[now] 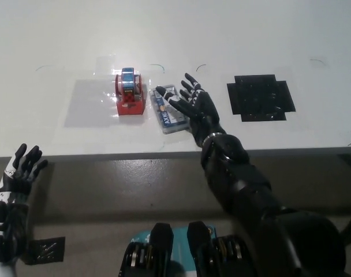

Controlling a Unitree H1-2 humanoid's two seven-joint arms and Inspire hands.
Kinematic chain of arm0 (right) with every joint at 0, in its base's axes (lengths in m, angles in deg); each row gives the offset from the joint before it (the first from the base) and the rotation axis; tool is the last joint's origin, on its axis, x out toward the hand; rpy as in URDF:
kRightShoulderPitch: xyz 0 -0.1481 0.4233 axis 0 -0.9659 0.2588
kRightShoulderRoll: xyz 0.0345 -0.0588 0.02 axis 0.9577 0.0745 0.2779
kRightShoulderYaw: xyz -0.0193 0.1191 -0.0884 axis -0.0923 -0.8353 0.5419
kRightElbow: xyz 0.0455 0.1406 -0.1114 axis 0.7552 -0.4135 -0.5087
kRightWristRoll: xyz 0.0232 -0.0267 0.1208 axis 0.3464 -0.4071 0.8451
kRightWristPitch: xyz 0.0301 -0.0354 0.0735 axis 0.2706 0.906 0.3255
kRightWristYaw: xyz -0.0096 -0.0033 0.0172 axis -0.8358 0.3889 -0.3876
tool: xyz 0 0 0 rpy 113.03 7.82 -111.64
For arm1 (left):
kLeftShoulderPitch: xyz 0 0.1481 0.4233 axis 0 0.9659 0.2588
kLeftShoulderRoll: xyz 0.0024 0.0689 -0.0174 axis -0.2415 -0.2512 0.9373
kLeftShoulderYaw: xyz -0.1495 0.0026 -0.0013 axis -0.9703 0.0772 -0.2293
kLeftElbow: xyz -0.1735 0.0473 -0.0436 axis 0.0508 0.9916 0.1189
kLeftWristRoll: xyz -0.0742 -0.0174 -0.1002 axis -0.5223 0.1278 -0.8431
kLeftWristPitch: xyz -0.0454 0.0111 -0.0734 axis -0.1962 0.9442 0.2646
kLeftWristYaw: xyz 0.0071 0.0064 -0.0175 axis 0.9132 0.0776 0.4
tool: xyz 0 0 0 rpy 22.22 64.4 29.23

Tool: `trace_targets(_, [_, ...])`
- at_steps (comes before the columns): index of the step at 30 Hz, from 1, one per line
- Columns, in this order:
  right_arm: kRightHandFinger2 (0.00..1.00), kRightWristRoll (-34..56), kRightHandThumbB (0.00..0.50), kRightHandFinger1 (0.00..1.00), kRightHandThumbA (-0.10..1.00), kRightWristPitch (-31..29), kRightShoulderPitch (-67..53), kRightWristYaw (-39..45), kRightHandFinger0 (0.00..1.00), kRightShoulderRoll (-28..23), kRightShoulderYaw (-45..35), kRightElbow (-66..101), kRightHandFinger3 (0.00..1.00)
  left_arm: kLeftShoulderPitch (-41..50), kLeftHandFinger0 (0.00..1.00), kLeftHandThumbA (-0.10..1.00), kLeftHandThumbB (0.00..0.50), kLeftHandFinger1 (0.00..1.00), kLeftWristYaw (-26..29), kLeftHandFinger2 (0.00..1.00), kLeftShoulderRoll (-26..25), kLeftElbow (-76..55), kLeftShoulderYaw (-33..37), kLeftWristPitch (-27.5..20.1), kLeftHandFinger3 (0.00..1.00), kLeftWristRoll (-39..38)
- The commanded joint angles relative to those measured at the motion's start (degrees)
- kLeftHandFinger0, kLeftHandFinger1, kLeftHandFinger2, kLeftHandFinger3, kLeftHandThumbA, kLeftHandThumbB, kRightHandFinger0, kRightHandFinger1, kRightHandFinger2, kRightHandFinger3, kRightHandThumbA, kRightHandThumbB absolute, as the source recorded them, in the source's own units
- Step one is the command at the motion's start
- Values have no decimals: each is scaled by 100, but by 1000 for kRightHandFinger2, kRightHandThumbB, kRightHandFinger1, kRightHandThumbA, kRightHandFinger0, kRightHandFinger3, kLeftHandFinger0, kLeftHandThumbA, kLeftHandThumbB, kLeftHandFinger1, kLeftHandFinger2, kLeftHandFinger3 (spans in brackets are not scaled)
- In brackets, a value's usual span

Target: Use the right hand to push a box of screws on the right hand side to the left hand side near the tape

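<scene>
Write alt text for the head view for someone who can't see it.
The black right hand, fingers spread, lies against a box of screws on a white table, just right of a red tape dispenser. A black square mat lies farther right; the white left hand is held open at lower left.

Right arm: black, reaches from lower right up toward centre.
Right hand (195, 105): on edge, palm facing left, fingers spread.
Left hand (21, 169): white, lower left, fingers apart, holding nothing.

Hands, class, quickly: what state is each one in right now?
Left hand: open, holding nothing, held up in front of the table edge.
Right hand: open, fingers spread, flat against the box of screws, not gripping it.
</scene>
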Motion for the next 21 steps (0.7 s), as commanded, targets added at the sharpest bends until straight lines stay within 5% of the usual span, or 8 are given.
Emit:
trace_targets(1, [1000, 485, 319, 1000, 1000, 384, 404, -81, 1000, 202, -404, -39, 1000, -51, 1000, 1000, 243, 1000, -18, 1000, -105, -274, -76, -32, 1000, -49])
trace_targets(10, [1000, 1378, 266, 1000, 1000, 438, 645, -234, 1000, 405, -1650, -35, 1000, -99, 1000, 1000, 245, 1000, -20, 1000, -125, -295, -88, 9, 1000, -121])
trace_targets(21, [1000, 2123, 290, 1000, 1000, 735, 833, -352, 1000, 532, -2806, -57, 1000, -138, 1000, 1000, 246, 1000, -16, 1000, -133, -287, -77, 12, 1000, -104])
